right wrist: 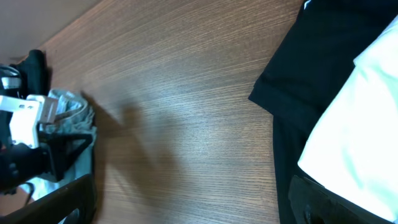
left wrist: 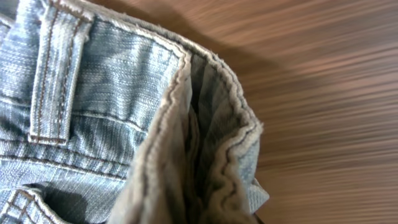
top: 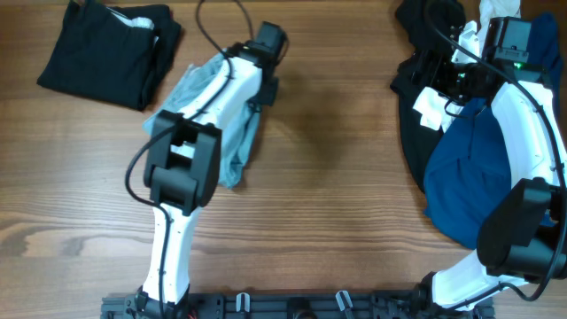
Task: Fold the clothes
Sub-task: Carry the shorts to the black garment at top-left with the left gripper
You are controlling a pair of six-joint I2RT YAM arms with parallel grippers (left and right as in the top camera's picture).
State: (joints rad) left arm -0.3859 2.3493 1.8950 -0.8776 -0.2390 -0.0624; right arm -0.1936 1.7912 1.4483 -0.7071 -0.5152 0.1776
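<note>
The wood-grain brown table (top: 337,221) runs along the bottom of the overhead view, showing bare between the two white-and-black arms. At lower right a rumpled deep-blue fabric piece (top: 461,177) spreads beneath the right arm. A black fabric piece (top: 409,133) borders its left side and runs up toward the top right corner. A small white fabric scrap (top: 430,108) rests on the black cloth; any print on it is too small to read.

Just above it is the right gripper (right wrist: 193,186). In the right wrist view its dark fingers (right wrist: 314,202) sit in the lower left and lower right corners. They are spread wide, with only table between them. Black cloth and a white cloth (right wrist: 360,124) fill the right side of that frame.

Left of centre in the overhead view, the pale-blue faded denim shorts (top: 221,124) lie bunched on the table under the left arm. The left gripper (top: 266,84) is at their upper right end. The left part of the left wrist view is filled by the waistband (left wrist: 180,93), doubled on itself and close to the lens. A belt loop (left wrist: 53,68) sewn in tan thread is at upper left. The fingers are out of that frame, but the jaws hold the denim. No tag with readable writing faces the lens.

Farthest off, in the upper left corner, a black garment folded flat (top: 106,49) lies near the shorts.
</note>
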